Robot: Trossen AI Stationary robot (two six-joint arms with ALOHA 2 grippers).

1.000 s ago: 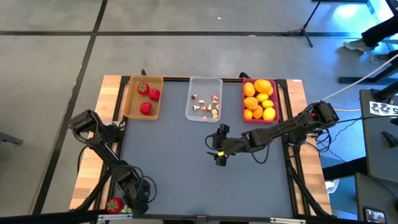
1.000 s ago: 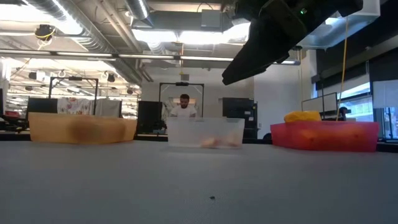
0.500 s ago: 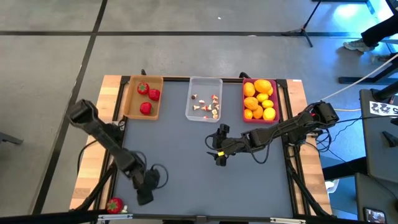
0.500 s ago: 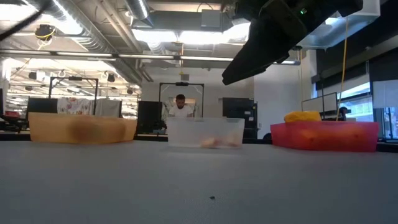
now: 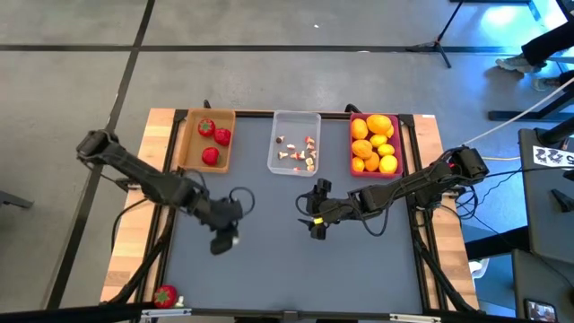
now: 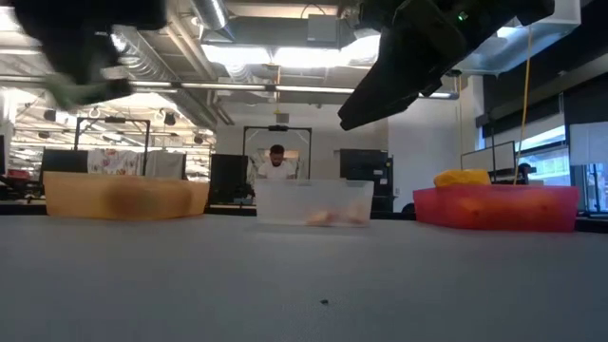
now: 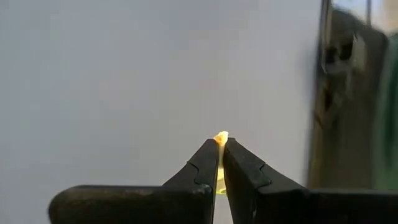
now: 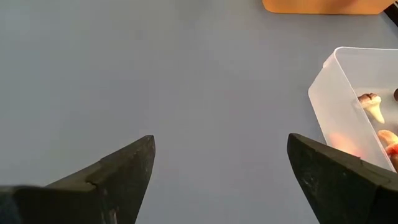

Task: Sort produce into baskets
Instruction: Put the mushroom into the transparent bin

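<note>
The left gripper (image 5: 221,242) is hanging over the grey table (image 5: 269,260), on its left half, well short of the three trays along the far edge. Its fingers (image 7: 208,163) are pressing almost together, and a tiny yellow-orange bit (image 7: 220,137) is sitting pinched right at their tips, poking just past them. What kind of piece it is cannot be told.

The right gripper (image 5: 317,224) is waiting near the middle of the table with its fingers (image 8: 118,168) spread wide and nothing between them. Just beyond those open fingers the clear tray (image 5: 294,144) is sitting, with small white-and-red mushroom pieces (image 5: 305,154) lying inside it. In the right wrist view one pale mushroom piece (image 8: 372,106) is lying close to the tray's near wall (image 8: 339,109).

The tan tray (image 5: 205,140) is standing at the far left, ahead of the left gripper's fingers and well apart from them, holding three strawberries (image 5: 216,136). The pink tray (image 5: 375,144) is standing at the far right, filled with yellow and orange fruits (image 5: 371,141).

One more strawberry (image 5: 165,295) is lying at the table's near left corner, behind the left gripper and well apart from its fingers.

In the low view a person (image 6: 277,163) is showing in the room behind the clear tray.
</note>
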